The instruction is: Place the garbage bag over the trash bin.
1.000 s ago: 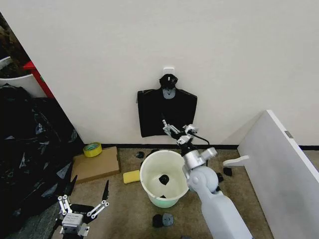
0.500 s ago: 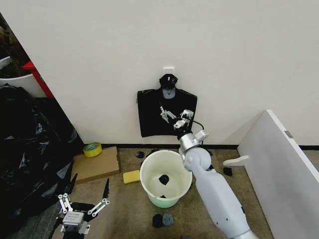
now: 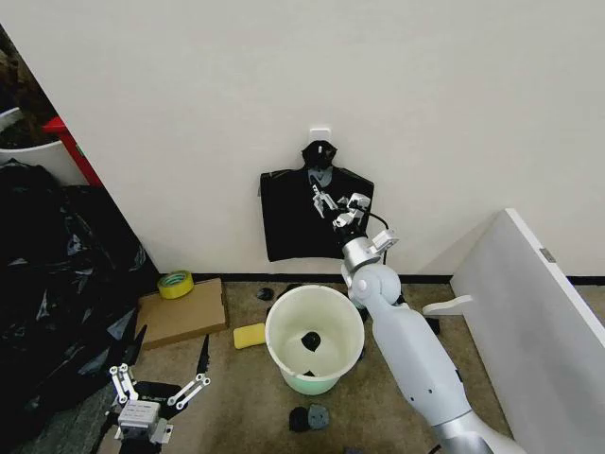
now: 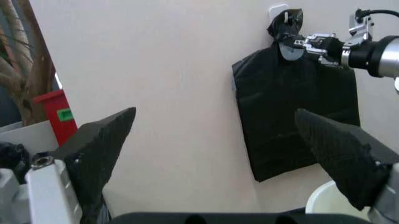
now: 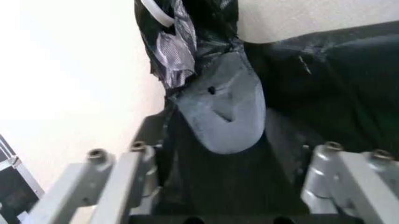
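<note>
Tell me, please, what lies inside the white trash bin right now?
Two small dark objects rest on the floor of the trash bin; what they are, I cannot tell. The near wall hides part of the floor.

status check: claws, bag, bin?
Right claw closing at hanging black bag on wall. Left claw open, raised well above floor. Trash bin unlined, small dark scraps inside.

The carpeted floor [image 3: 236, 397] carries the trash bin [image 3: 315, 339], a yellow sponge [image 3: 250, 335] and flat cardboard [image 3: 180, 310].

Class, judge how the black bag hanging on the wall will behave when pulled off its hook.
The black bag looks thin and creased, so probably floppy and light. Its glossy film may slip in the right end effector.
</note>
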Tool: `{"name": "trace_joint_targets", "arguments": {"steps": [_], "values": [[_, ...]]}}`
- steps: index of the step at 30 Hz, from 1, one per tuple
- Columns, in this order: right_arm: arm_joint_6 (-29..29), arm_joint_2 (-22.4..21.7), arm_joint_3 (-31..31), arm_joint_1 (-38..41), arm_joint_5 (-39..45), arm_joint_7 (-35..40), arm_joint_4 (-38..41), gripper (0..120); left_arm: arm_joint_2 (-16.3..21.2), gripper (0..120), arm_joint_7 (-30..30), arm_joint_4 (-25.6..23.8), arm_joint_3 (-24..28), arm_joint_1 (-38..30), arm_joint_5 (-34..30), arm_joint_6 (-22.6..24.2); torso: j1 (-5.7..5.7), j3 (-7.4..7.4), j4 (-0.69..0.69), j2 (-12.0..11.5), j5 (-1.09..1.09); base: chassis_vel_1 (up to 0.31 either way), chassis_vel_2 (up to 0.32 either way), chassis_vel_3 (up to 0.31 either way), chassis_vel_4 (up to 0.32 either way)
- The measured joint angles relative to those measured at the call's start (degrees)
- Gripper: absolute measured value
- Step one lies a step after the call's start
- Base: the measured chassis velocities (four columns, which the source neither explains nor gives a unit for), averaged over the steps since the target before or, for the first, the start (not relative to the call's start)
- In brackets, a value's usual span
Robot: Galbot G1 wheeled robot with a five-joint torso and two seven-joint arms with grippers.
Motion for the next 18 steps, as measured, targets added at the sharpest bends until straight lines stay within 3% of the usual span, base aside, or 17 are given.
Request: {"name": "trace_joint_targets", "arguments": {"steps": [6, 11, 18], "values": [[0.0, 0.1, -0.1, 0.0, -0.3, 0.0, 0.1, 28, 0.0, 100, 0.0, 0.1, 0.1, -0.2, 0.0, 0.0, 0.00, 0.00, 0.00, 0.0, 0.00, 0.000, 0.000, 0.000, 0.000], [0.3, 0.1, -0.1, -0.1, -1.3, 0.1, 0.1, 5, 0.1, 100, 0.0, 0.2, 0.2, -0.3, 0.1, 0.0, 0.00, 0.00, 0.00, 0.0, 0.01, 0.000, 0.000, 0.000, 0.000], [0.8, -0.3, -0.3, -1.3, -2.6, 0.4, 1.1, 0, 0.4, 100, 0.0, 0.3, 0.5, -0.6, 0.1, 0.0, 0.00, 0.00, 0.00, 0.0, 0.01, 0.000, 0.000, 0.000, 0.000]]}}
